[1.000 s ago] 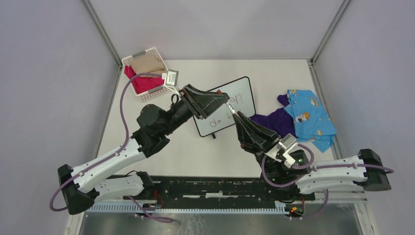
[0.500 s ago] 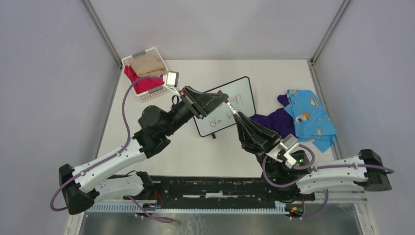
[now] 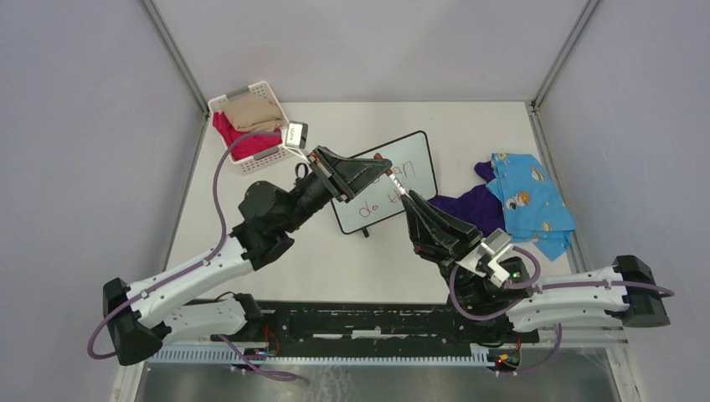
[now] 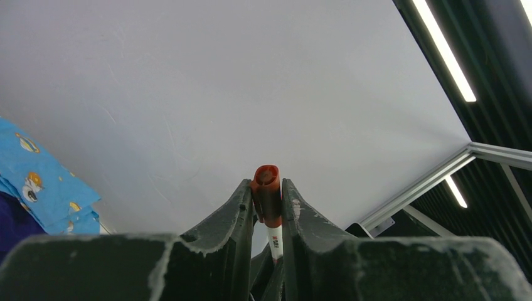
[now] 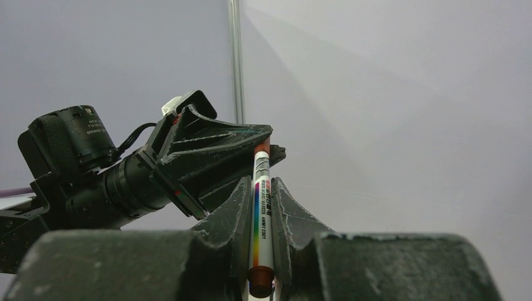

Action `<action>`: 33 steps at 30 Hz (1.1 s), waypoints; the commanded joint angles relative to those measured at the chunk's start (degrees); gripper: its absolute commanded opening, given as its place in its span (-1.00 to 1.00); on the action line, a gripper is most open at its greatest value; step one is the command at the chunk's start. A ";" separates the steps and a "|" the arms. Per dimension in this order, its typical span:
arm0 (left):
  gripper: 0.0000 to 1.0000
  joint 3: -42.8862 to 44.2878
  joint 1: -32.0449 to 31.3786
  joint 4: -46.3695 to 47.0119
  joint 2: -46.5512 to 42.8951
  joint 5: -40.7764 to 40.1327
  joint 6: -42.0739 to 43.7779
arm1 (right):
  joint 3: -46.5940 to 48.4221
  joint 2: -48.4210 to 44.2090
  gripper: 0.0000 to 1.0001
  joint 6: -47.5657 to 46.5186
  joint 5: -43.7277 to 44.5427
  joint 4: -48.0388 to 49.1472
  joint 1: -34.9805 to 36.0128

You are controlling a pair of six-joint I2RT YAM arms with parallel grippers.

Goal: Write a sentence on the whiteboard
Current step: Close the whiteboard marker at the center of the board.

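Observation:
The whiteboard (image 3: pixel 416 161) lies tilted on the table's middle, with red handwriting partly covered by the arms. Above it, a white marker (image 3: pixel 397 181) with a red cap spans between both grippers. My left gripper (image 3: pixel 387 166) is shut on the red cap (image 4: pixel 266 190), its fingers (image 4: pixel 235 210) pressing both sides. My right gripper (image 3: pixel 408 198) is shut on the marker's white barrel (image 5: pixel 260 210), whose rear plug points at the camera. The left gripper (image 5: pixel 213 141) fills the left of the right wrist view, at the marker's far end.
A white slatted basket (image 3: pixel 270 94) with red and beige cloth stands at the back left. A blue patterned garment (image 3: pixel 529 201) and a purple one (image 3: pixel 465 206) lie to the right of the board. Grey enclosure walls surround the table.
My left gripper's jaws have narrowed onto the marker's red cap. Both arms have hardly shifted.

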 commanded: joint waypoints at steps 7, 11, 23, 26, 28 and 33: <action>-0.96 -3.88 -5.25 7.25 3.02 -1.14 -2.73 | 1.11 1.50 -1.00 -0.96 2.79 4.74 -0.54; -0.96 -4.02 -7.67 7.32 4.05 -2.21 -1.87 | 2.01 2.37 -1.00 -0.80 2.79 4.87 -1.32; -0.96 -3.86 -12.45 4.91 3.55 -5.04 1.60 | 3.23 3.81 -1.00 1.30 2.96 4.04 -4.00; -0.96 -3.75 -12.39 3.15 2.19 -6.54 3.00 | 3.24 3.49 -1.00 1.55 2.42 3.29 -4.00; -0.80 -3.35 -12.32 1.40 0.74 -8.37 4.61 | 3.06 2.98 -1.00 1.92 2.10 2.34 -3.99; -0.17 -2.10 -10.92 -1.71 -2.89 -10.33 8.03 | 2.97 1.67 -1.00 3.20 1.38 0.07 -4.01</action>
